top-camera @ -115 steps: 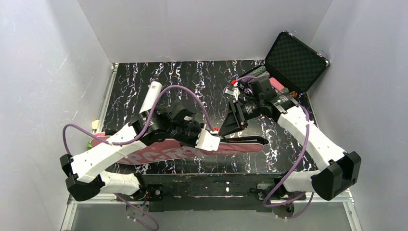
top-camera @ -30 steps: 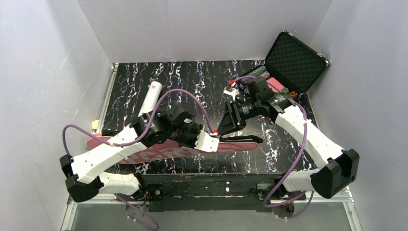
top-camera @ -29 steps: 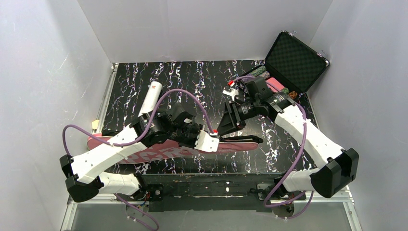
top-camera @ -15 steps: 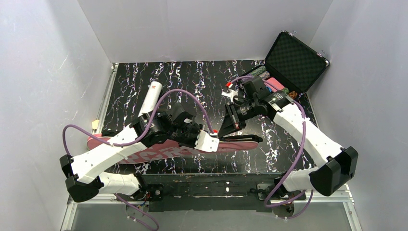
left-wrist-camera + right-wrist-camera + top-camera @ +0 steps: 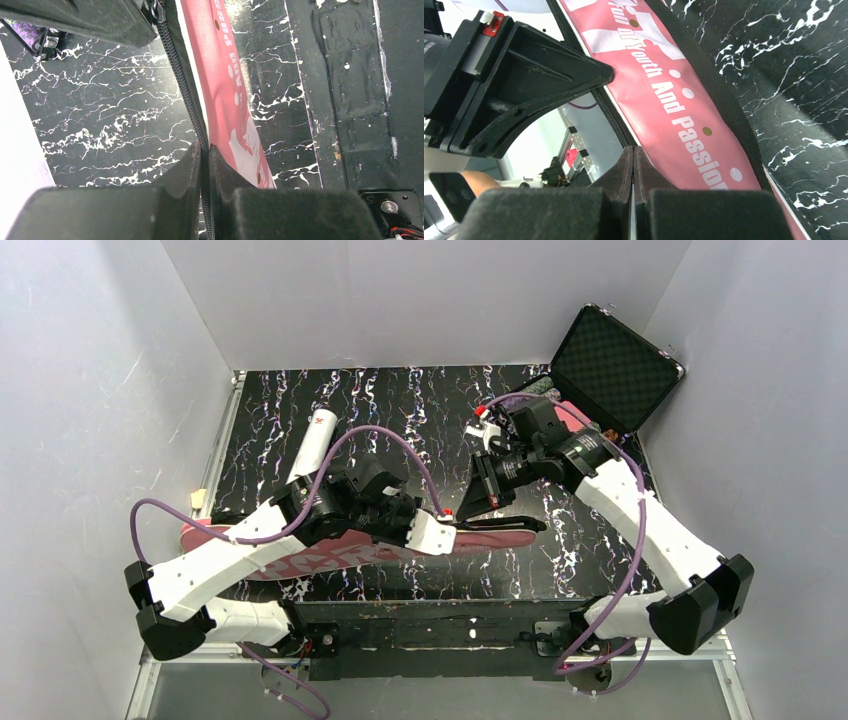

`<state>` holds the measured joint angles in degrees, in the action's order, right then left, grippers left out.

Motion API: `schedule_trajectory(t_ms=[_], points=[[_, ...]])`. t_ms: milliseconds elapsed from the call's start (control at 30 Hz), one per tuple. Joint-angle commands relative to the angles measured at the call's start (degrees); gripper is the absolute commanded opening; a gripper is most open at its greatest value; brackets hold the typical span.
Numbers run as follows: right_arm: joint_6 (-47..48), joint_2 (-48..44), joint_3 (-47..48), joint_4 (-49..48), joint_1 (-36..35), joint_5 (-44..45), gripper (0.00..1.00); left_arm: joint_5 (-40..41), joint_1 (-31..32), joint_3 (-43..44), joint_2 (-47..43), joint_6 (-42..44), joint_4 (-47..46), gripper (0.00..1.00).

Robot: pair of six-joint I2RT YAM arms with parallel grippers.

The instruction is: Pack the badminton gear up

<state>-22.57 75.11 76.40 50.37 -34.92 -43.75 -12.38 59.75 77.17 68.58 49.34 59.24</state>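
The long pink racket bag (image 5: 330, 552) lies across the table's front, its narrow end (image 5: 505, 525) pointing right. My left gripper (image 5: 452, 529) is shut on the bag's black zipper edge (image 5: 186, 95), and its fingertips (image 5: 192, 162) pinch that edge beside the pink cloth (image 5: 225, 100). My right gripper (image 5: 470, 516) hangs just right of it, shut at the zipper line of the bag (image 5: 684, 100). What its pads (image 5: 624, 165) hold is hidden. A white-grey tube (image 5: 313, 440) lies at the back left, away from both grippers.
An open black case (image 5: 612, 368) stands at the back right corner with patterned rolls (image 5: 575, 412) inside. The right arm's elbow reaches over in front of it. Grey walls close in the table (image 5: 400, 400) on three sides.
My right gripper has closed at the bag's zipper line and shifted a little. The left gripper stays shut on the zipper edge, and the bag's narrow end has shifted slightly left.
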Motion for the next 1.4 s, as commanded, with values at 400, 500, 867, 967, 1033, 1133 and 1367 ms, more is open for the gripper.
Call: schedule_trajectory(t_ms=[400, 500, 867, 967, 1033, 1133, 1367], points=[[3.8, -10.1, 1.5, -1.6, 0.8, 8.5, 0.01, 3.1, -0.2, -2.3, -4.7, 3.0, 0.0, 0.00], [4.4, -10.6, 1.8, -0.3, 0.9, 9.6, 0.01, 3.4, -0.2, -2.1, -5.1, 3.4, 0.5, 0.00], [6.6, -11.9, 4.2, 5.5, 2.2, 13.2, 0.01, 6.7, -0.2, -3.1, -8.9, 6.9, 3.0, 0.00], [7.1, -12.0, 4.5, 6.7, 2.9, 13.2, 0.01, 7.5, -0.2, -3.1, -10.3, 7.7, 5.1, 0.00], [7.4, -12.4, 4.2, 7.1, 3.2, 13.4, 0.01, 8.1, -0.2, -3.2, -11.1, 8.0, 6.3, 0.00], [7.8, -13.0, 3.6, 7.5, 4.1, 14.1, 0.01, 8.9, -0.2, -3.6, -12.2, 8.4, 7.7, 0.00], [6.8, -15.3, 0.7, 6.5, 7.7, 12.3, 0.01, 9.6, -0.2, -3.5, -13.2, 8.4, 9.1, 0.00]])
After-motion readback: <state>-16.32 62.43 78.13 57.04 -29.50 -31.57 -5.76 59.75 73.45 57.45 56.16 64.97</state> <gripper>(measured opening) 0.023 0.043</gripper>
